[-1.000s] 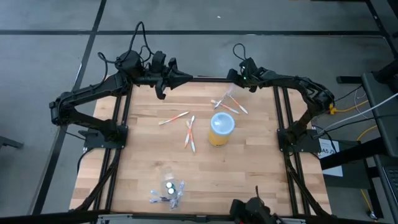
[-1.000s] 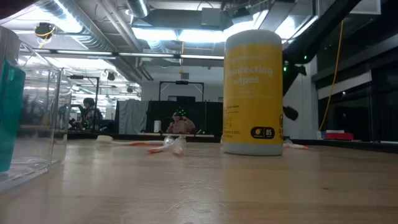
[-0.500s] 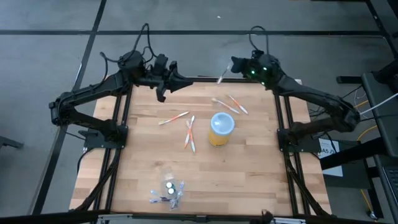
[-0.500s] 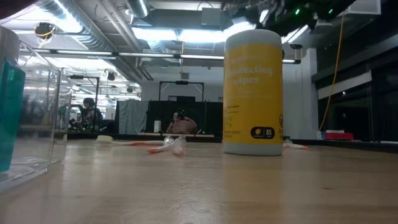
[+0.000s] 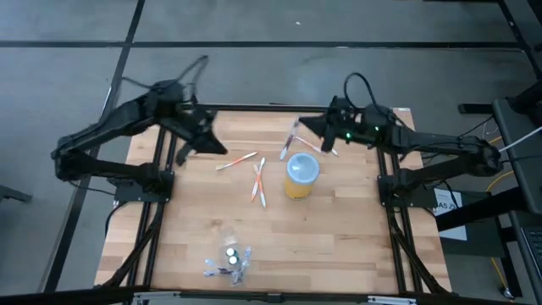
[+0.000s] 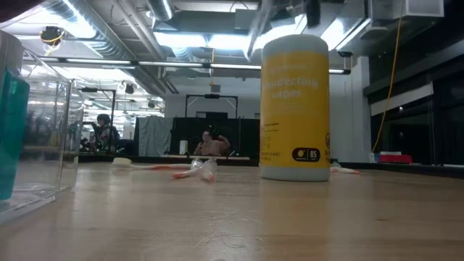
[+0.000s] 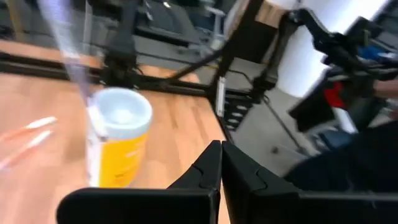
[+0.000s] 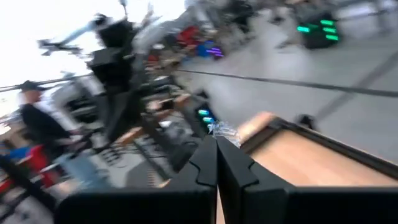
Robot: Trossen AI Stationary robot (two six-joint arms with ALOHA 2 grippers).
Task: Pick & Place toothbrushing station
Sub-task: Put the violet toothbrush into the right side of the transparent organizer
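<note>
A yellow canister of disinfecting wipes with a pale-blue top stands upright on the wooden table, right of centre. My right gripper (image 5: 310,127) is shut on a pale toothbrush (image 5: 290,141), just beyond the canister on its far side. That toothbrush also shows above the canister in the low view (image 6: 256,30) and as a blur in the left wrist view (image 7: 67,50). Other toothbrushes (image 5: 236,161) (image 5: 258,181) (image 5: 327,146) lie flat on the table. A clear box (image 5: 229,261) with small tubes stands near the front edge. My left gripper (image 5: 212,146) hangs shut over the table's far left, holding nothing. My right gripper pinches the toothbrush by its upper end (image 5: 296,125) between its two fingers, where a bit of clear crinkled wrap (image 8: 222,130) shows at the fingertips. The fingers come about level from the table's right. The toothbrush hangs slanted below them, clear of the table, its lower end by the canister's far-left rim.
Black frame rails (image 5: 385,161) run along both table sides. A clear box with something teal in it (image 6: 22,138) stands close to the low camera. Bare wood lies between the canister and the box. A person (image 6: 210,143) shows in the room beyond.
My right gripper has lifted the toothbrush off the table, swung up toward the far edge, then come back toward the canister, rolling as it went. The toothbrush now hangs clear. My left gripper has swung from the far edge toward the table's left and near side.
</note>
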